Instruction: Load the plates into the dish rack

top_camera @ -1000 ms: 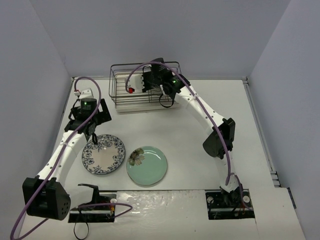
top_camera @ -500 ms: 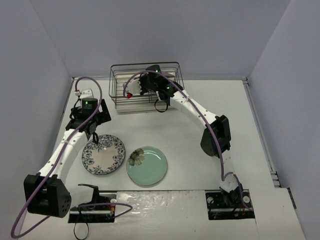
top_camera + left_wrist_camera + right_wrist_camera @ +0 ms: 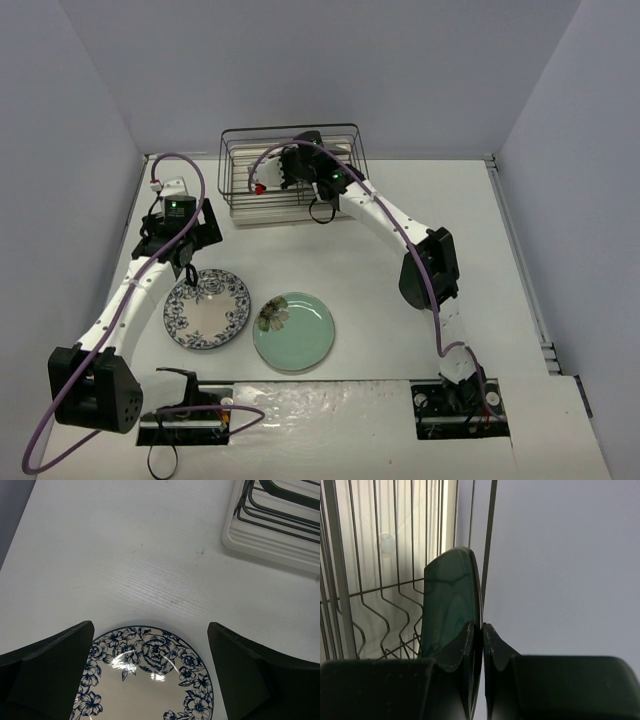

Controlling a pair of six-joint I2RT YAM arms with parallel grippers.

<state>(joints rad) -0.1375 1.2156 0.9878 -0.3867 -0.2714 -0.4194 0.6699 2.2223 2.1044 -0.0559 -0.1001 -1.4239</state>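
The dish rack [image 3: 240, 195], black wire on a cream tray, stands at the back of the table. My right gripper [image 3: 284, 172] reaches into it from above, shut on the rim of the dark teal plate [image 3: 451, 605], which stands on edge among the rack wires [image 3: 390, 595]. My right gripper [image 3: 482, 630] pinches the plate tightly. The white plate with blue floral rim [image 3: 207, 308] lies flat at the front left, and my left gripper [image 3: 181, 262] hovers open over its far edge. In the left wrist view the floral plate [image 3: 150, 680] lies between the wide-apart fingers [image 3: 50, 675]. The mint-green plate [image 3: 293, 331] lies beside it.
The rack's cream tray corner [image 3: 270, 540] shows at the upper right of the left wrist view. Grey walls close in the table on three sides. The arm bases [image 3: 460, 400] sit at the near edge.
My right arm has shifted left inside the rack, carrying the teal plate with it. The left arm has hardly moved.
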